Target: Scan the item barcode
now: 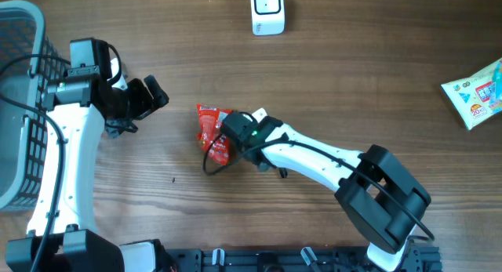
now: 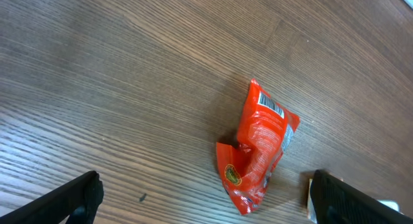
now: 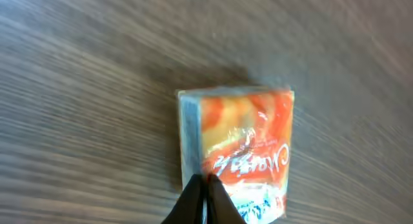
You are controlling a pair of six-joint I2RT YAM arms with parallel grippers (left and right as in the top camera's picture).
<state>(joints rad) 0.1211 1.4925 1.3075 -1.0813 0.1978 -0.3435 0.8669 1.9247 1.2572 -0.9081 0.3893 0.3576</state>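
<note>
1. The red packet (image 1: pixel 210 127) lies central on the worktop (image 1: pixel 353 60); the right hand (image 3: pixel 205 188) is pinched together at another, orange-and-white packet beside it; the left hand (image 1: pixel 147 98) hangs wide apart, empty.
2. Lift gently; turn the barcode (image 2: pixel 271 108) toward the white scanner (image 1: pixel 267 12); thin film may slip.

The red foil snack packet (image 1: pixel 210 125) lies mid brown wooden surface (image 1: pixel 353 68). The grey wire basket (image 1: pixel 20 146) sits far left, the white plastic scanner (image 1: pixel 267 9) behind, and the pale printed pouch (image 1: pixel 477 93) far right.
</note>
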